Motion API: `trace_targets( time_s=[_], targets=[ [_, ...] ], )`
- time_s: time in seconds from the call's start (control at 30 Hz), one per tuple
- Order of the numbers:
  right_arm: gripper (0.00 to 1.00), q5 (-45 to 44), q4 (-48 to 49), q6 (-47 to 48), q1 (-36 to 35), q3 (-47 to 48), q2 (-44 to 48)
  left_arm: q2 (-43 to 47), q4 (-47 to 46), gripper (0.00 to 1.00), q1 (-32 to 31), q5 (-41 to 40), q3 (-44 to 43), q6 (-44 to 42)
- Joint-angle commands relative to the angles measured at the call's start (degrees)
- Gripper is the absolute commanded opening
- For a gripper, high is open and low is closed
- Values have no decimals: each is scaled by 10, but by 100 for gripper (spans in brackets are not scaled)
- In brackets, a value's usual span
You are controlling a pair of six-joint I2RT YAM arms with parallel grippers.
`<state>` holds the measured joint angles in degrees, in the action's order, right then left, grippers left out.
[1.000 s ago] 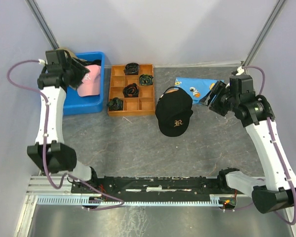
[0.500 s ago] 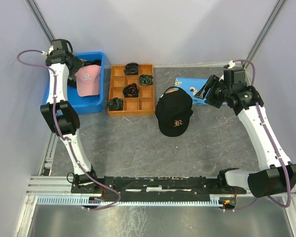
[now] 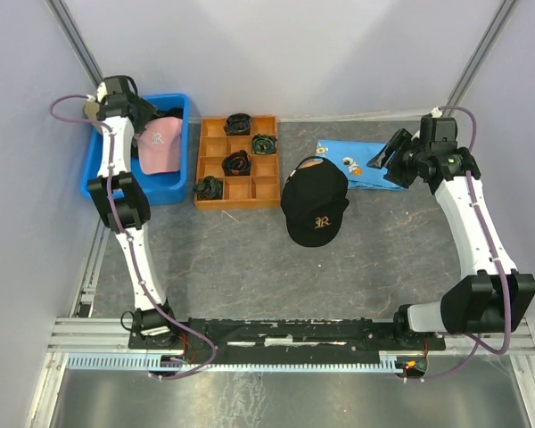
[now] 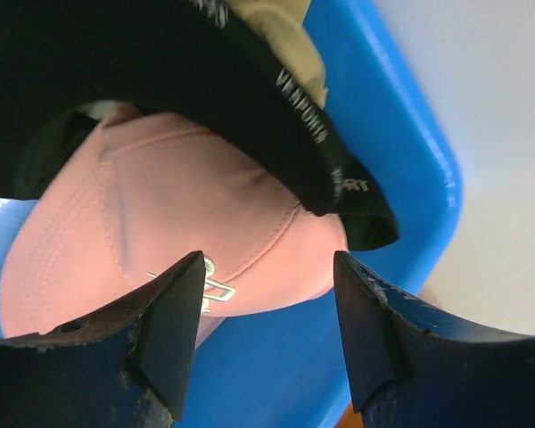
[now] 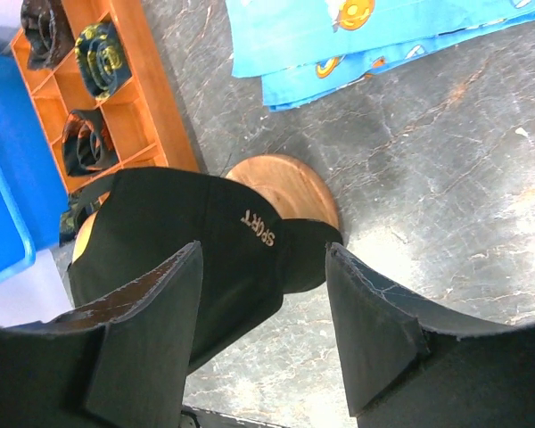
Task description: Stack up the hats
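Hats lie in two places when seen from above: a pink hat [image 3: 159, 147] sits in the blue bin [image 3: 176, 192] at the far left, and a black hat [image 3: 316, 209] rests on the grey surface [image 3: 250, 259] near the middle, gold emblem up, brim toward the arms; between them stands an orange tray [image 3: 269, 189] with black coils [image 3: 238, 163] in some compartments; a blue cloth [image 3: 336, 147] lies just beside the black hat's far end; the left fingers [image 3: 141, 114] hang over the far part of the bin, and the right fingers [image 3: 395, 153] hang over the cloth's right end.

From the left wrist, the left fingers [image 4: 160, 330] are spread apart with nothing between them; past the gap is the pink hat [image 4: 160, 223]; a second black hat [image 4: 205, 89] with white lettering on its band lies over its upper part; a bit of tan hat [image 4: 285, 36] shows above that; the bin [image 4: 401, 134] walls them in.

From the right wrist, the right fingers [image 5: 143, 339] are likewise spread and empty; below them is the black hat [image 5: 178, 232], its strap reading SPORT; a wooden disc [image 5: 294, 187] pokes out from under it; the cloth [image 5: 339, 45] lies beyond, apart from the hat; the tray [image 5: 152, 89] and coils [image 5: 102, 58] are at upper left, beside the bin [image 5: 9, 178].
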<state>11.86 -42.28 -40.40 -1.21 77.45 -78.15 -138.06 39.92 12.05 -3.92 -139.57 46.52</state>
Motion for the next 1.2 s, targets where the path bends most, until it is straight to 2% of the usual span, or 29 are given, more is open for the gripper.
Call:
trace_targets(
  time_s=[0.0,0.2,0.53,0.7,0.8,1.0,1.07,1.17],
  targets=[
    [65,5,20,3,12,31,-9,-21,-14,66,-17,24,-2,-7],
    [65,8,25,-12,16,44,-29,-40,-33,67,-20,14,-7,-32],
    [65,7,12,-12,18,51,-34,-87,-27,68,-19,26,-25,-9],
    [65,13,14,-11,20,52,-36,-96,-3,65,-17,31,-26,-25],
    [65,18,16,-11,22,52,-38,-100,9,54,-12,30,-26,-30],
    [65,25,13,-7,23,50,-35,-105,18,20,-3,35,-26,-31],
    [65,26,10,-5,24,48,-32,-108,21,4,-2,34,-27,-33],
    [65,27,10,-5,25,43,-28,-109,31,3,-2,39,-25,-36]
  ],
)
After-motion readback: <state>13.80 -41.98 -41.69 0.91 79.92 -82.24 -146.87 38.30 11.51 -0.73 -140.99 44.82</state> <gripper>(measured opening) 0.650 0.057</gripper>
